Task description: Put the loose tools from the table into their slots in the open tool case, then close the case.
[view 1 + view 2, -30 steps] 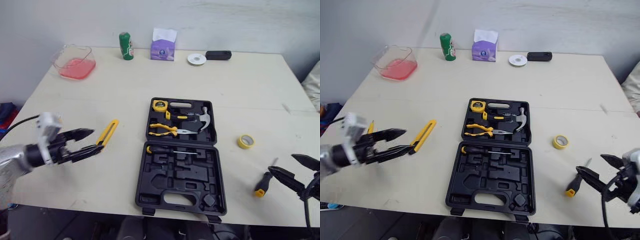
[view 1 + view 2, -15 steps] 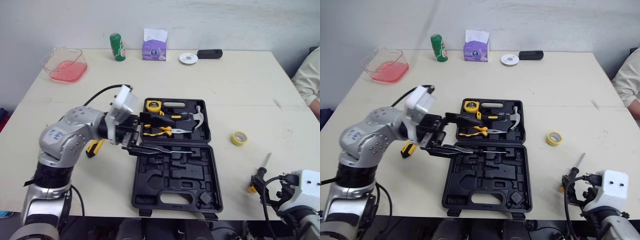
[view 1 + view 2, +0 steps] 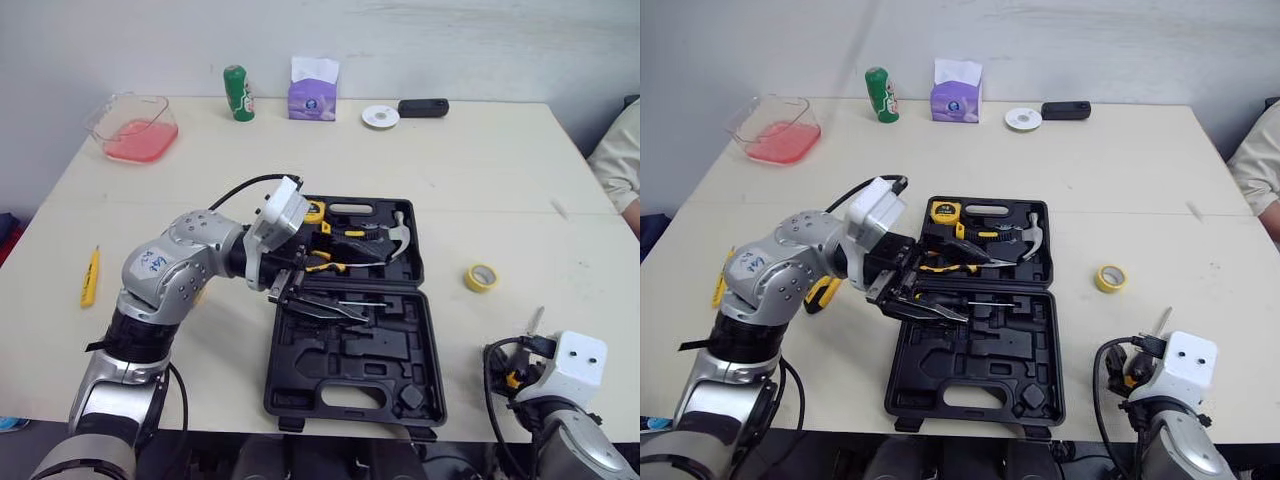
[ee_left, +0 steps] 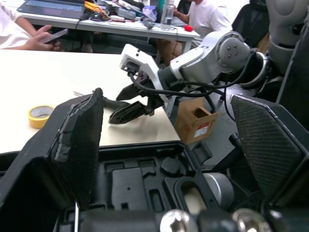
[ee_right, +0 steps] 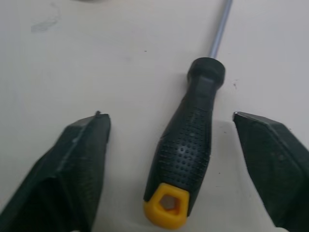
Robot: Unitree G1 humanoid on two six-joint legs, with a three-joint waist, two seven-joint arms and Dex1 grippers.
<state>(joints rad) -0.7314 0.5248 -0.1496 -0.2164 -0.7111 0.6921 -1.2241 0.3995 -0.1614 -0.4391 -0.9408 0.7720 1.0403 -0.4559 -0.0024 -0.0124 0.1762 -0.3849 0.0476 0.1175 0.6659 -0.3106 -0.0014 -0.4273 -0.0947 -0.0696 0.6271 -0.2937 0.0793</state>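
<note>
The black tool case (image 3: 432,385) lies open mid-table. Its far half holds a yellow tape measure (image 3: 318,211), a hammer (image 3: 400,228) and pliers (image 3: 322,263); a screwdriver (image 3: 355,300) lies in a slot of the near half. My left gripper (image 3: 342,280) hovers open over the case's middle, holding nothing. A loose black-and-yellow screwdriver (image 5: 186,150) lies on the table at the near right, and my right gripper (image 5: 169,118) stands open with one finger on each side of its handle. A yellow utility knife (image 3: 821,293) lies left of the case, partly hidden by my left arm.
A yellow tape roll (image 3: 481,277) lies right of the case, a yellow pen (image 3: 90,276) near the left edge. Along the back stand a clear container of pink liquid (image 3: 133,127), a green can (image 3: 235,93), a tissue box (image 3: 312,90), a white disc (image 3: 379,116) and a black device (image 3: 422,107). A person's sleeve (image 3: 620,160) shows far right.
My left arm swung from the table's left side to above the open case. My right gripper dropped down around the loose screwdriver's handle. The camera has shifted slightly.
</note>
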